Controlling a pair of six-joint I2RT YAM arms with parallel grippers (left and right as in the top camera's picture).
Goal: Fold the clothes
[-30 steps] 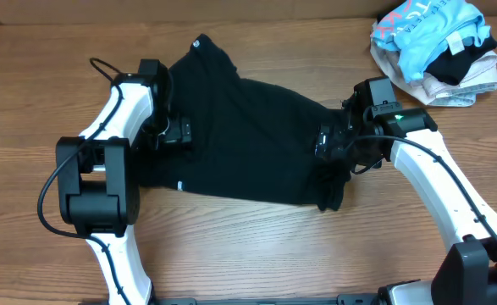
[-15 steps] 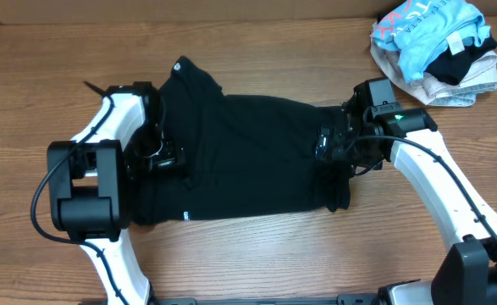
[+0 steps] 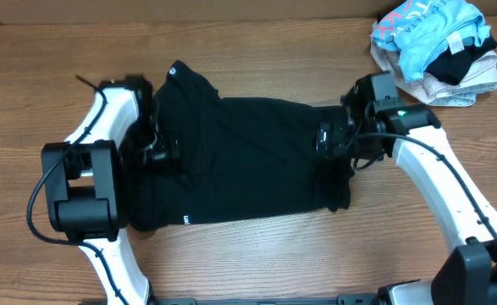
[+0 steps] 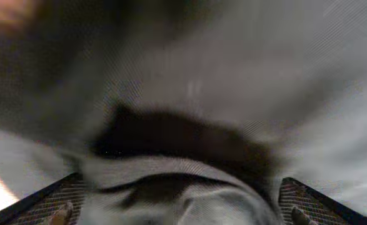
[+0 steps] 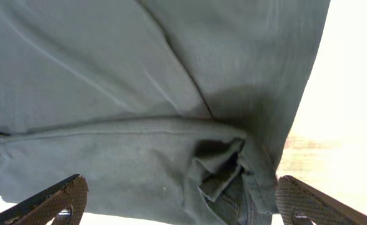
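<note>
A black garment [image 3: 248, 161] lies spread across the middle of the wooden table, with a small white tag at its front left edge. My left gripper [image 3: 159, 151] sits low on its left edge. In the left wrist view the gripper [image 4: 180, 215] is open, with a bunched fold of the cloth [image 4: 170, 187] between the wide-apart fingers. My right gripper [image 3: 326, 140] hovers over the garment's right edge. In the right wrist view it [image 5: 180, 212] is open over a crumpled seam and hem [image 5: 224, 169].
A pile of other clothes [image 3: 434, 47], light blue, black, pink and cream, lies at the back right corner. Bare wood table [image 3: 248, 263] shows in front of the garment and at the far left.
My left gripper has moved a little toward the front, and the garment's left part has drawn out with it, so the cloth now lies wider and flatter. The right gripper has barely moved.
</note>
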